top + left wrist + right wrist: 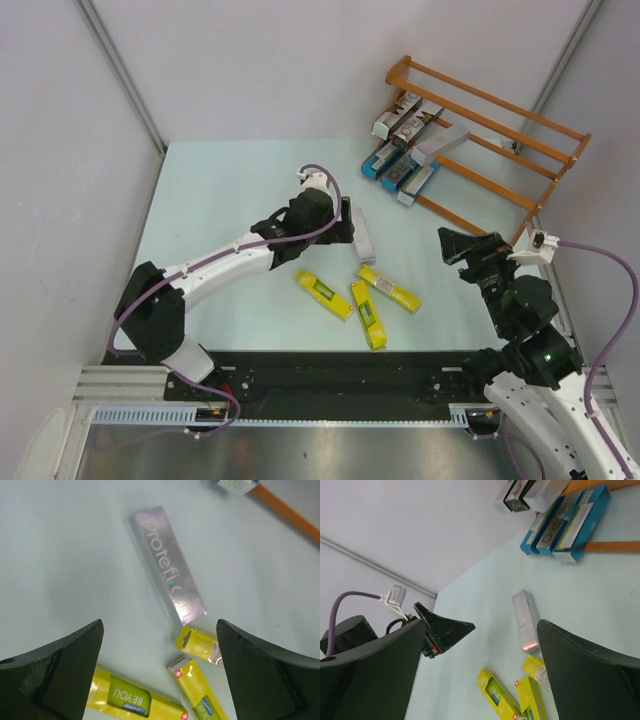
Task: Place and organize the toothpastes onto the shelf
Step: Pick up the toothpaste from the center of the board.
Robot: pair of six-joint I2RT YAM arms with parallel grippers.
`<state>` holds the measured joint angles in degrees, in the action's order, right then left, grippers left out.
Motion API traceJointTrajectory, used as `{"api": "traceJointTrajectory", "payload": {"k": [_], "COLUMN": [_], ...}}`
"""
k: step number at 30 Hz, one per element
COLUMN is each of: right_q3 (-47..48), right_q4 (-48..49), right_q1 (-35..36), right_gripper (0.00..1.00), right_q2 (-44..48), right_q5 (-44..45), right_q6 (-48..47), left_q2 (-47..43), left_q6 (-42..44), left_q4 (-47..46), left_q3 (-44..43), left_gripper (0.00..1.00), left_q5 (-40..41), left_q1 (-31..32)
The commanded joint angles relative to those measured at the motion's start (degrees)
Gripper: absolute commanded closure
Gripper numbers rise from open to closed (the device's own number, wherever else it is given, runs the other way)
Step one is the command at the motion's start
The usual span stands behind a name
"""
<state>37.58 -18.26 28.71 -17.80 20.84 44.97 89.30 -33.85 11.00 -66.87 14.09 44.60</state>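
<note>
Three yellow cartons (368, 314) are found loose near the table's (220, 190) near edge, not yet shelved. Just beyond, a silver carton (169, 562) is laid flat below the left gripper (160, 625), spread wide, empty. The right gripper (480, 625) is likewise spread, holding nothing. At the far right corner, shelved cartons (400, 118) are packed side by side on the shelf (500, 101), likely to save room.

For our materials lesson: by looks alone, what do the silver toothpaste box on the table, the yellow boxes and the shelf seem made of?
Silver toothpaste box: likely thin card with a foil-like metallic finish; crisp folded edges, pinkish sheen.
Yellow boxes: probably glossy printed card; flat faces, hang-tab ends.
Shelf: looks like orange-brown wood, smooth rails; grain too small to tell.
</note>
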Motion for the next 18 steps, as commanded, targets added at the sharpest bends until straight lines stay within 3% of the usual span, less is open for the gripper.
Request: {"api": "traceJointTrajectory", "payload": {"k": [1,9,18], "right_q3": [-0.40,-1.28,-1.55], "right_q4": [6.22,5.52,5.08], "right_q1": [0.21,0.21,0.03], "right_gripper": [0.00,0.00,0.00], "right_q2": [-2.85,0.22,1.19], "right_q5": [-4.14,-2.04,-0.80], "right_q6": [1.17,1.00,0.21], "left_q2": [-1.23,5.27,22.40], "left_q6": [2.82,4.05,4.93], "left_q4": [9.03,11.66,18.61], "left_q3": [-1.51,-7.47,-23.64], "left_gripper": [0.00,0.00,0.00], "left_q5": [2.79,4.09,0.42], "left_q1": [1.19,2.68,4.44]}}
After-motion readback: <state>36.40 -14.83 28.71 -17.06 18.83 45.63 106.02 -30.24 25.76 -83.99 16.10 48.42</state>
